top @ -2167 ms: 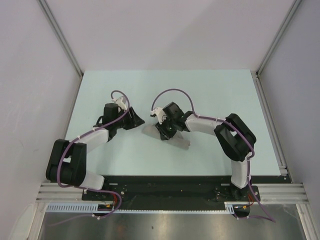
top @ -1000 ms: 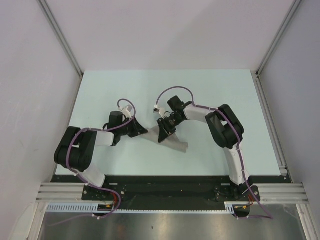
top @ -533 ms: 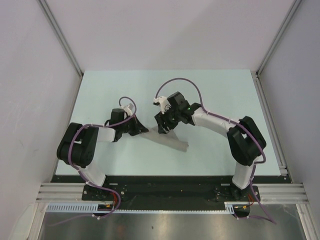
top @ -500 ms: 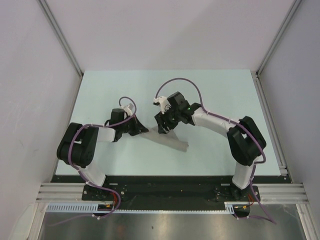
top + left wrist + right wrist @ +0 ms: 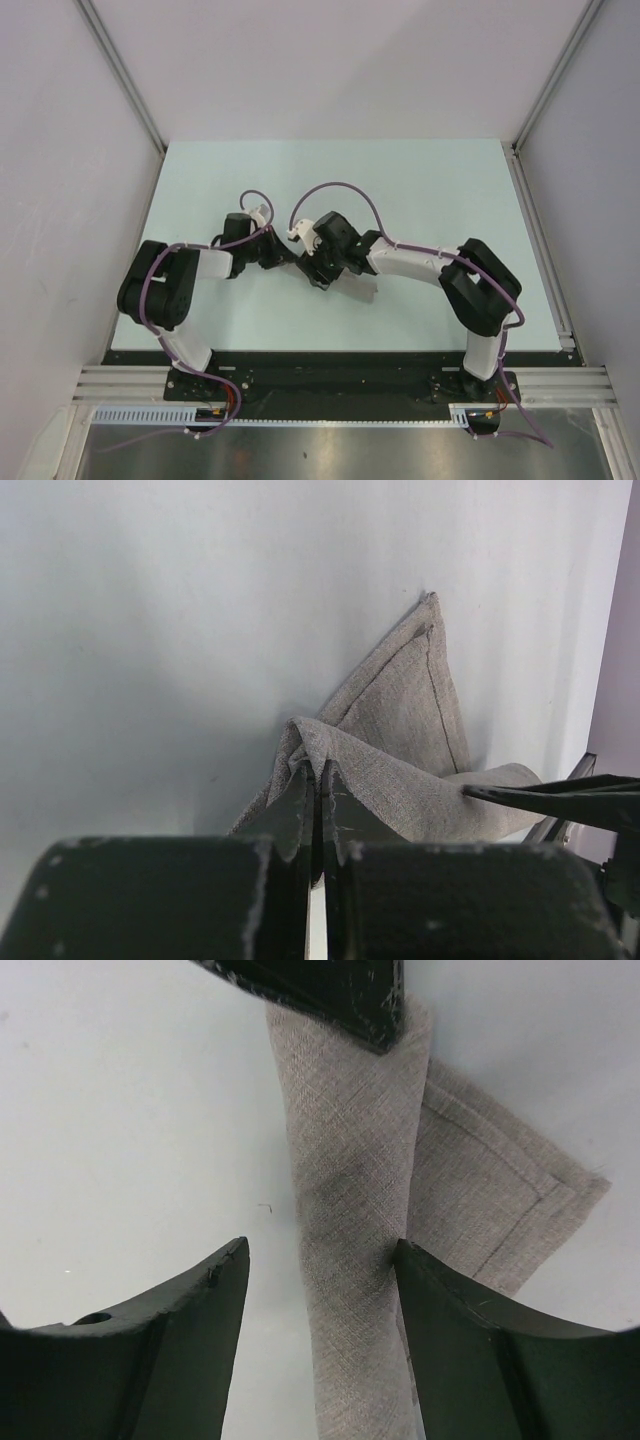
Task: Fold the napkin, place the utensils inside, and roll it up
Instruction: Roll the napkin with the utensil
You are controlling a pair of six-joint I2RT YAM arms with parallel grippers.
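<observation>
At the bottom of the top view, nearest to the camera, lay a metal sheet [image 5: 350, 450]. Just above it a silver rail [image 5: 560, 382] carried a black plate [image 5: 330, 372], where both arm bases were bolted. The left arm [image 5: 160, 290] bent upward on the left side and the right arm [image 5: 480, 290] on the right side. A purple cable [image 5: 340, 188] looped above the wrists.

The table [image 5: 420, 190] was flat, matt and pale mint-green. The two grippers met a little left of the centre of the frame.

The left gripper [image 5: 315, 780] had its fingers pressed together on the napkin [image 5: 400, 720]. The cloth was pinched between the tips and stood up in a small peak. The rest of it lay on the table and ran toward a hemmed corner in the upper right of that wrist view.

The right gripper [image 5: 320, 1250] had its jaws apart, one on each side of the rolled part of the napkin. The roll touched the finger at the right of that frame and stayed apart from the finger at the left. A flat hemmed corner spread out to the right of the roll.

Farthest away, the table edge met pale grey-lilac walls [image 5: 340, 70]. An aluminium profile [image 5: 125, 80] ran diagonally in the upper left corner.
</observation>
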